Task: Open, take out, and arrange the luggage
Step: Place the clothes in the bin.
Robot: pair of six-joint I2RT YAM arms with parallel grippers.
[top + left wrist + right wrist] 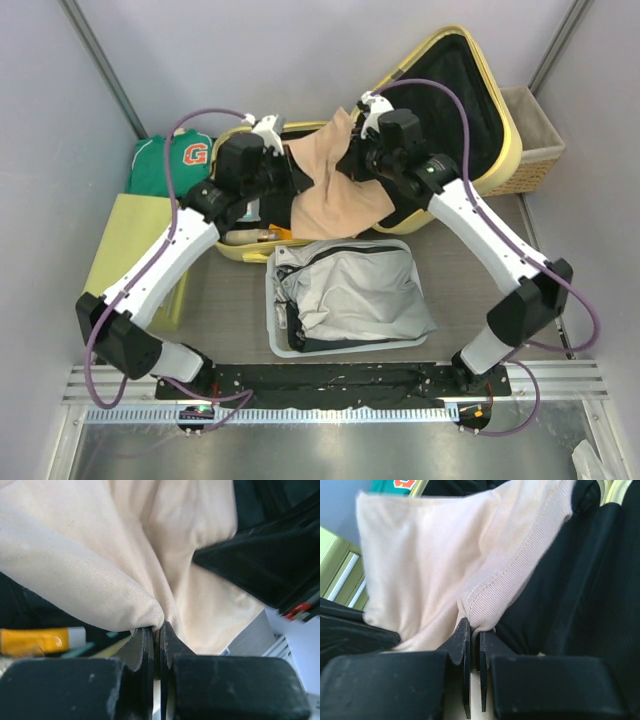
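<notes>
Take-out step: soft beige knit garment (335,195) is hanging over the open pale yellow hard-shell luggage (508,135) at twelve o'clock. The left gripper (156,628) and right gripper (474,626) are each pinching a fabric edge. The next move is probably calling for both arms carrying it together toward six o'clock.

Open luggage (503,120) at back, garment (335,195) draped over it, bin (272,300) in front, basket (540,150) at right.

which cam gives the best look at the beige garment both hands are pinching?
Top external: it alone shows the whole beige garment, spread over the open luggage. Left wrist shows only a fold pinched in the left hand; right wrist shows only the ribbed hem pinched in the right hand.
</notes>
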